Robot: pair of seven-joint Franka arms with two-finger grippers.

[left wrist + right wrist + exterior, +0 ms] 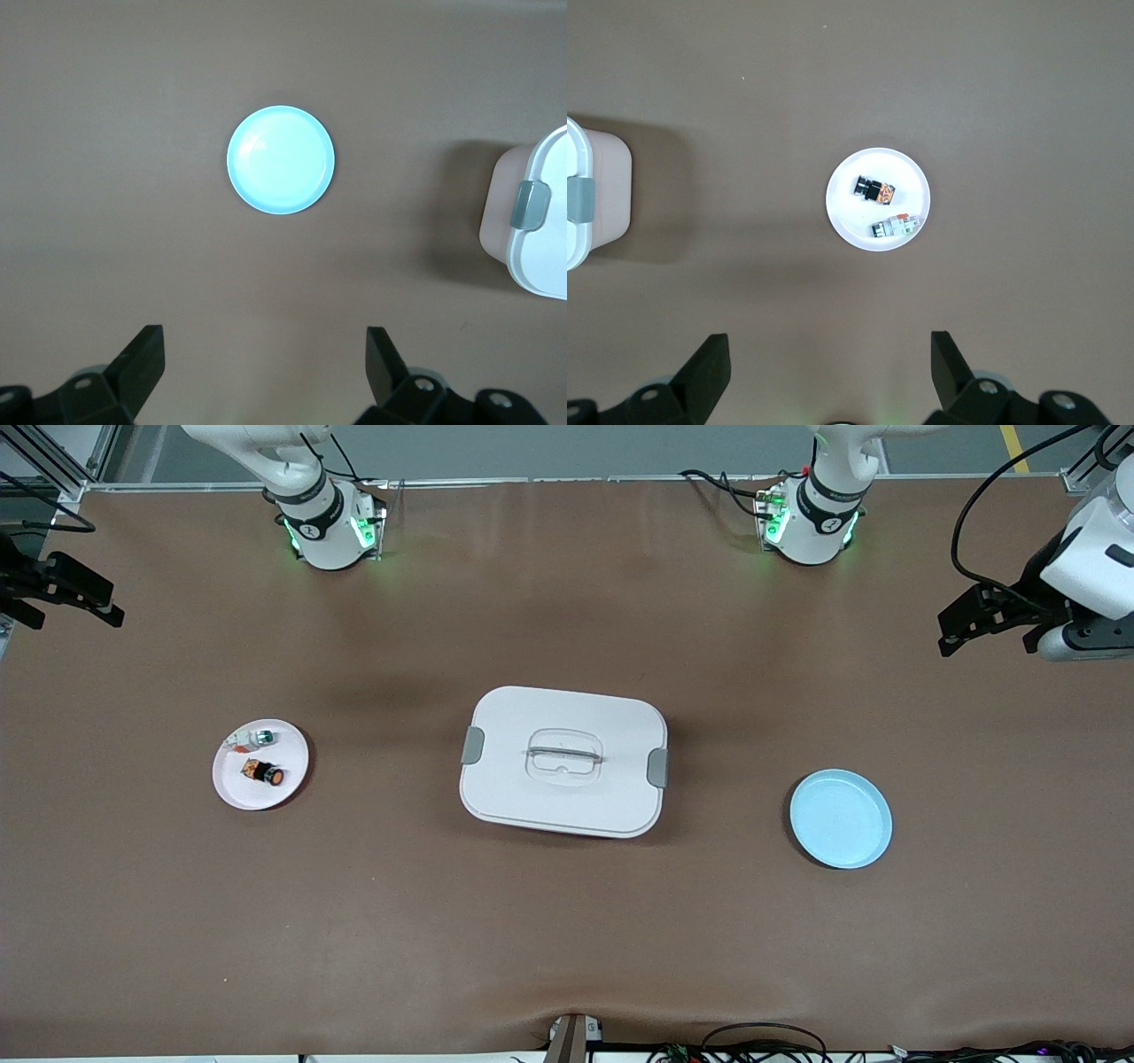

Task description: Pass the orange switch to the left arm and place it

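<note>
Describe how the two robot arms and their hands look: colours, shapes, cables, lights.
Both arms are white, rounded and jointed, with black joint bands, green lights at the bases and black cables. The left hand and the right hand are black and angular, each with two fingers.

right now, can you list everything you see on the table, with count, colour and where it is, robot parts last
box: one, white with grey side clips and a clear recessed handle, lid on, mid-table between the two plates
pink plate: one, pale pink, toward the right arm's end of the table
orange switch: one, black body with orange cap, lying on the pink plate
white part: one, white with a green tip, on the pink plate, farther from the front camera than the orange switch
blue plate: one, light blue, nothing on it, toward the left arm's end of the table
table: one, brown surface
left end effector: one, black, open, high over the table's left arm end, waiting
right end effector: one, black, open, high over the table's right arm end, waiting
</note>
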